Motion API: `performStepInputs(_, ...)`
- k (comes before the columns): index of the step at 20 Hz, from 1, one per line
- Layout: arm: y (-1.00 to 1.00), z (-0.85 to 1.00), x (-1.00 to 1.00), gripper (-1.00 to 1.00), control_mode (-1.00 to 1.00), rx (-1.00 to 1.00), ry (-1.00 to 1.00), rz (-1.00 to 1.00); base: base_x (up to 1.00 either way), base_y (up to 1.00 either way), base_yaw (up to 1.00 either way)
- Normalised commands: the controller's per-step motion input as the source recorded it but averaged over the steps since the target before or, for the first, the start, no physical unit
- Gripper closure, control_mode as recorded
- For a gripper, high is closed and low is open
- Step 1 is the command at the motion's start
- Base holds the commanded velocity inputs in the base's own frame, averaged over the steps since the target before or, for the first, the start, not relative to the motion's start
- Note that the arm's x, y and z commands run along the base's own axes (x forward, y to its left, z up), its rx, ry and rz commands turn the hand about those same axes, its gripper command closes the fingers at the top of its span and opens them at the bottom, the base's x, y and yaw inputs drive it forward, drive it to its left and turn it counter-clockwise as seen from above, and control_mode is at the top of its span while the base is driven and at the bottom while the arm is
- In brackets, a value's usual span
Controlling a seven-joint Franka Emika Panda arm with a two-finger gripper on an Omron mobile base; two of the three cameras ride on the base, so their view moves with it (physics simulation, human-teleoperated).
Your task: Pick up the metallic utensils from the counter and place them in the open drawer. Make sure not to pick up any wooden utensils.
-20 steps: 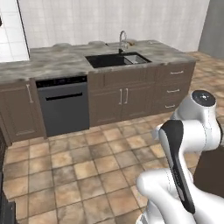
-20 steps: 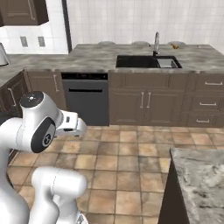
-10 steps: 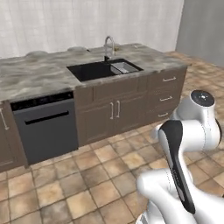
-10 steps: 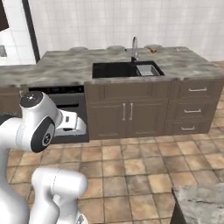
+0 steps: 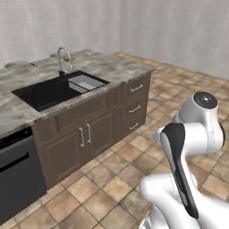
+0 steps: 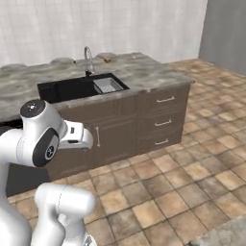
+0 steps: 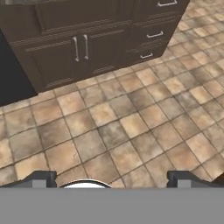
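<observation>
Swinging right with the base, our cameras have slid the sink [image 5: 53, 89] and faucet [image 6: 88, 58] leftward, and the grey-beige stone counter [image 6: 144, 72] now ends in a stack of three closed drawers [image 6: 166, 120]. We hang the gripper [image 7: 111, 179] over bare floor tiles [image 7: 131, 122], fingertips [image 7: 39, 178] spread wide, holding nothing. We can't make out any utensils on the counter from here.
</observation>
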Motion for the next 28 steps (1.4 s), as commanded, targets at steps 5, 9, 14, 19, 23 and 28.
performStepInputs(5, 0.0, 0.0, 0.0, -1.0, 1.0, 0.0, 0.0, 0.0, 1.0, -0.04, -0.58)
performStepInputs(9, 0.0, 0.0, 0.0, -1.0, 1.0, 0.0, 0.0, 0.0, 1.0, -0.09, -0.56)
performStepInputs(14, 0.0, 0.0, 0.0, -1.0, 1.0, 0.0, 0.0, 0.0, 1.0, -0.03, -0.54)
performStepInputs(19, 0.0, 0.0, 0.0, -1.0, 1.0, 0.0, 0.0, 0.0, 1.0, 0.05, -0.35)
performStepInputs(23, 0.0, 0.0, 0.0, -1.0, 1.0, 0.0, 0.0, 0.0, 1.0, 0.27, -0.25)
performStepInputs(28, 0.0, 0.0, 0.0, -1.0, 1.0, 0.0, 0.0, 0.0, 1.0, 0.34, -0.03)
